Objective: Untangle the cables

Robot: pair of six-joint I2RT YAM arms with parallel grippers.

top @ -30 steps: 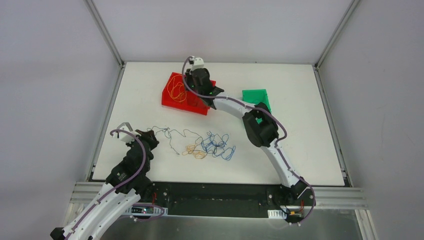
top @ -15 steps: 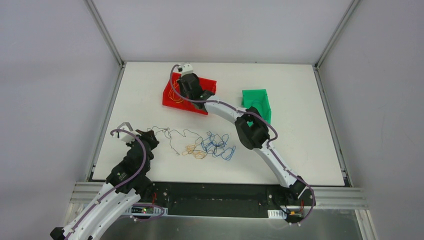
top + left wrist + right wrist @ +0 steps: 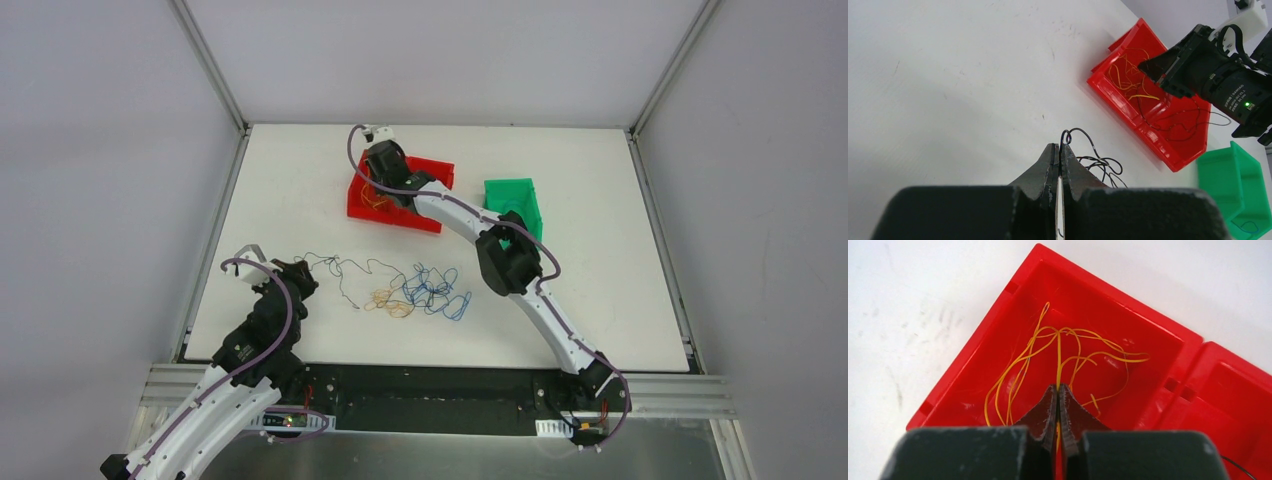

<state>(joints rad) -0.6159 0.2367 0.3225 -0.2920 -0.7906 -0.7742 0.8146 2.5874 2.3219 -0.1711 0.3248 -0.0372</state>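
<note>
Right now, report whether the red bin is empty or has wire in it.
Not empty. The red bin holds loose yellow wire in one compartment, and the right gripper is shut on a strand of it.

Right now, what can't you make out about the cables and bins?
- Top view: cables too thin to tell which strand crosses over which.
- Top view: right arm covers part of the red bin and green bin.
- Left wrist view: green bin cut off by the frame edge.
</note>
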